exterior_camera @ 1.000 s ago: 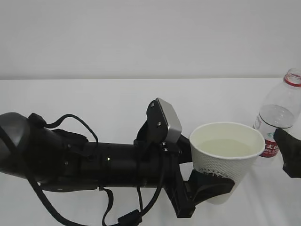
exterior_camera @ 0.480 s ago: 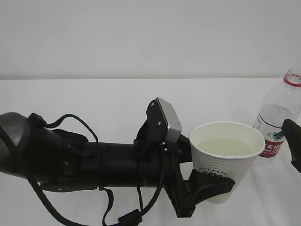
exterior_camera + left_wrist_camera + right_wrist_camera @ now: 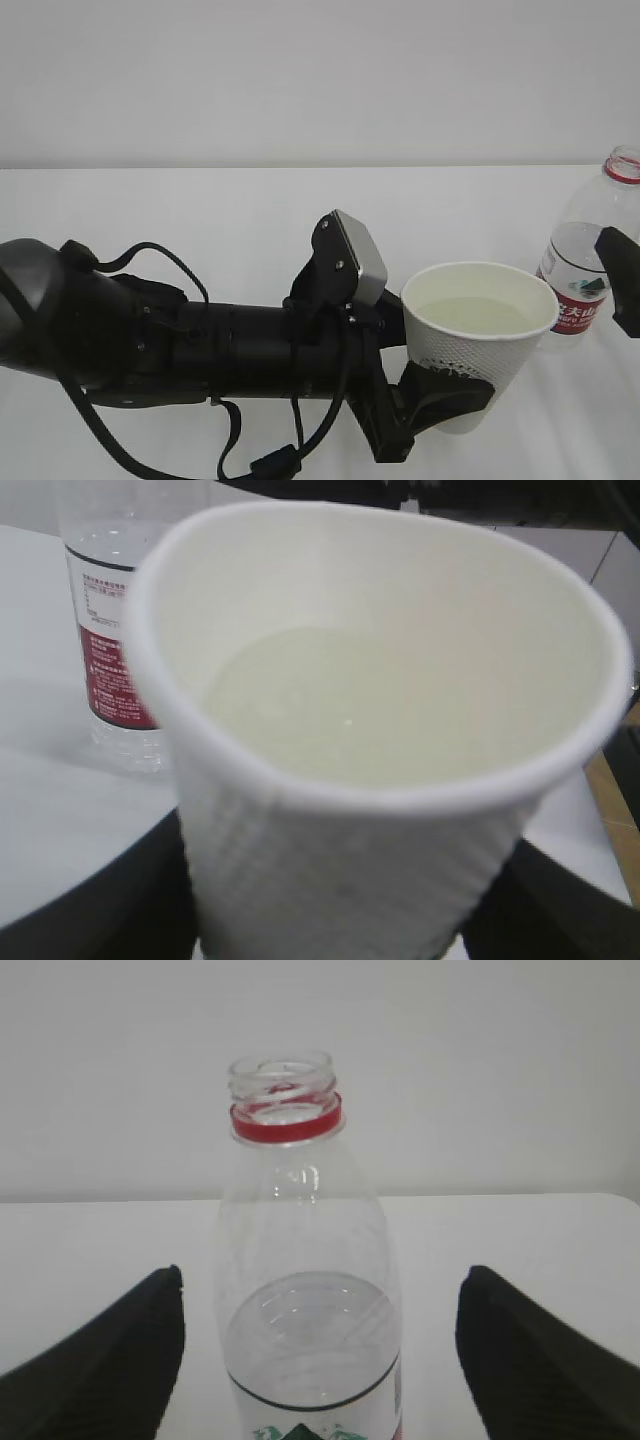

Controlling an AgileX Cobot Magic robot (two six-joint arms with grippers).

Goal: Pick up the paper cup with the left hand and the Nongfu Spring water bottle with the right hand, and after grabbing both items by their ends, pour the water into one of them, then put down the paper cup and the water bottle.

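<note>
The white dotted paper cup [image 3: 470, 360] stands upright at the lower right of the exterior view, holding pale water [image 3: 478, 312]. My left gripper [image 3: 450, 388] is shut on its lower body, one black finger on each side. The left wrist view is filled by the paper cup [image 3: 360, 860] and its water [image 3: 380, 700], with my left gripper [image 3: 340, 905] at its base. The Nongfu Spring water bottle [image 3: 585, 250] stands uncapped on the table, partly full. In the right wrist view my right gripper [image 3: 322, 1290] is open, its fingers [image 3: 120, 1350] well clear of the bottle [image 3: 300, 1250] on both sides.
The white table [image 3: 200, 210] runs back to a plain pale wall. My bulky left arm [image 3: 150, 340] with its looped cables lies across the lower left. The bottle [image 3: 110, 660] stands just behind the cup, and a right finger [image 3: 620, 280] shows at the right edge.
The right gripper's finger has drawn back to the right and upward, away from the bottle's label. The cup and the left arm have barely shifted.
</note>
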